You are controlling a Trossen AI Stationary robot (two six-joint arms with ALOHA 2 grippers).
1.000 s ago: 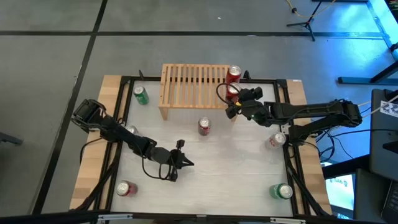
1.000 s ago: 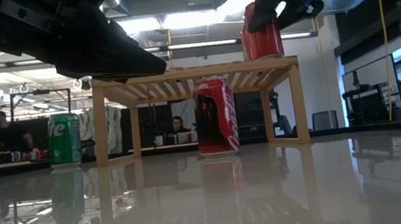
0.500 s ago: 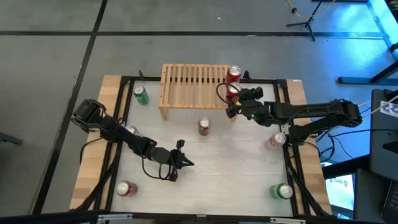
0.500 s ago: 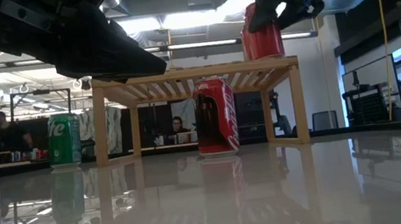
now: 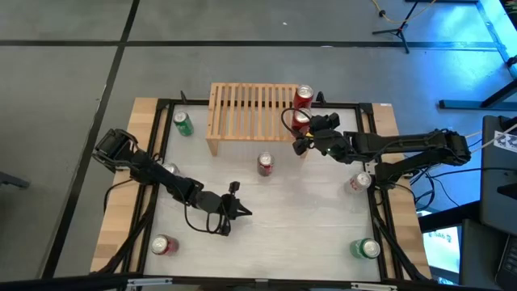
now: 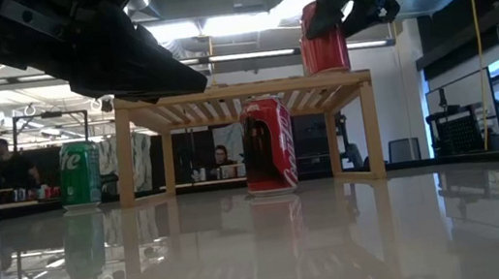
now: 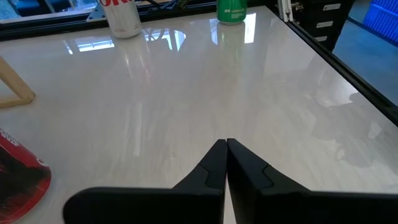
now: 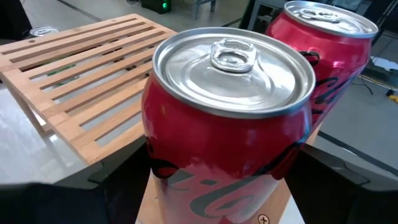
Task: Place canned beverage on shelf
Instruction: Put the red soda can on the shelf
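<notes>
Nearest the low camera, the left pincer [image 5: 240,212] hangs low over the middle of the tabletop [image 5: 299,218], its two fingers pressed fully together on nothing; it waits there. Around it stand loose cans: a red-and-white can [image 5: 162,245] at the near left corner, a green can [image 5: 366,248] at the near right, and a silver can [image 5: 359,182] by the right arm. A red can [image 5: 265,164] stands upright on the tabletop just in front of the shelf.

Farther back, the right pincer [image 5: 300,131] holds a second red can [image 8: 230,118] at the right end of the shelf [image 5: 252,111]. Its fingers are spread wide around the can's body, one on each side. In the low view the can [image 6: 323,39] sits upright, with its base at or on the slats; whether it bears its own weight yet cannot be told. A third red can [image 5: 304,97] stands just behind it on the same end.

The main risk looks to be the edge. The held can sits near the shelf's front right corner, so if it is let go with part of its base past the slats, or over a gap, it could tip and fall to the tabletop. The neighbour is the other hazard: the two cans are very close, so a finger opening wider or the pincer drawing back crookedly could knock the rear can off the back. A slow, straight retreat seems safest.
</notes>
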